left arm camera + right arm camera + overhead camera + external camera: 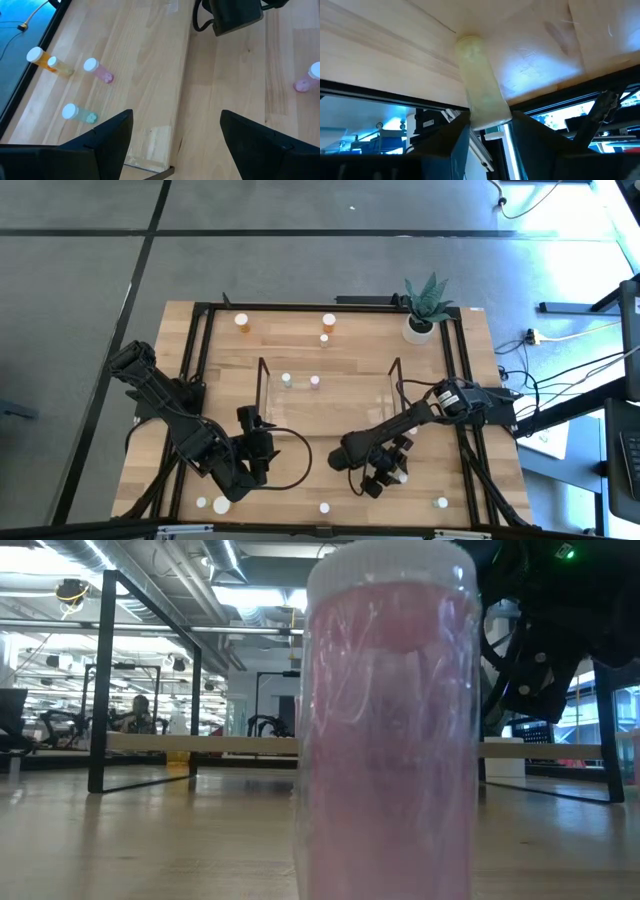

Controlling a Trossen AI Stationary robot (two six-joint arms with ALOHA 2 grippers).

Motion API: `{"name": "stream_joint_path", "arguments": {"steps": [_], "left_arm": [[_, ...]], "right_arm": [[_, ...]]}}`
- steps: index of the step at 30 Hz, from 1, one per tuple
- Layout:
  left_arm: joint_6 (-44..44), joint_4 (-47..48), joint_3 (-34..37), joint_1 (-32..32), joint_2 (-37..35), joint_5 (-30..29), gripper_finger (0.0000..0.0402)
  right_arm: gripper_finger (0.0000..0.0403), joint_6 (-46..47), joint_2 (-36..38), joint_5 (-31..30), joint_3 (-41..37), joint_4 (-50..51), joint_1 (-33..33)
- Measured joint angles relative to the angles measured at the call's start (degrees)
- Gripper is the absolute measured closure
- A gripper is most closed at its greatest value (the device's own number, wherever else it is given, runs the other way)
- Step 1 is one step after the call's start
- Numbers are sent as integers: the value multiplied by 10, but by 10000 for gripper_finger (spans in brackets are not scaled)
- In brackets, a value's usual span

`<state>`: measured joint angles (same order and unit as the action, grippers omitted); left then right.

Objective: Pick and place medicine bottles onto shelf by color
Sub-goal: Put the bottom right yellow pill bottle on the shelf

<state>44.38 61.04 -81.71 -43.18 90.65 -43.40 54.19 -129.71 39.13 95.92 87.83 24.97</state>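
1. Overhead: shelf (330,395) mid-table carries two small bottles, one greenish (286,380) and one pinkish (315,381). Orange bottles (243,322) stand near the far edge; several more sit along the near edge. Judged early; most remain.
2. Overhead, arms: left gripper (262,469) held high by the shelf, right gripper (388,472) bent low between shelf and near edge.
3. Low view: pink bottle (390,730) upright at the near edge, filling the picture.
4. Left wrist: fingers (107,140) spread wide, holding nothing, over bare wood.
5. Right wrist: pale bottle (480,87) sits between the fingers (447,145); grip firmness cannot be told.
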Motion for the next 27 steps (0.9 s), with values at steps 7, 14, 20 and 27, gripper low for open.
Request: {"name": "stream_joint_path", "arguments": {"steps": [7, 14, 20, 27], "left_arm": [[0, 0, 0, 0, 0, 0, 108], [0, 0, 0, 0, 0, 0, 108], [0, 0, 0, 0, 0, 0, 108], [0, 0, 0, 0, 0, 0, 108]], "right_arm": [[228, -9, 0, 0, 0, 0, -1], [236, -6, 0, -34, 0, 0, -1], [249, -6, 0, -35, 0, 0, -1], [227, -5, 0, -35, 0, -15, -1]]}}
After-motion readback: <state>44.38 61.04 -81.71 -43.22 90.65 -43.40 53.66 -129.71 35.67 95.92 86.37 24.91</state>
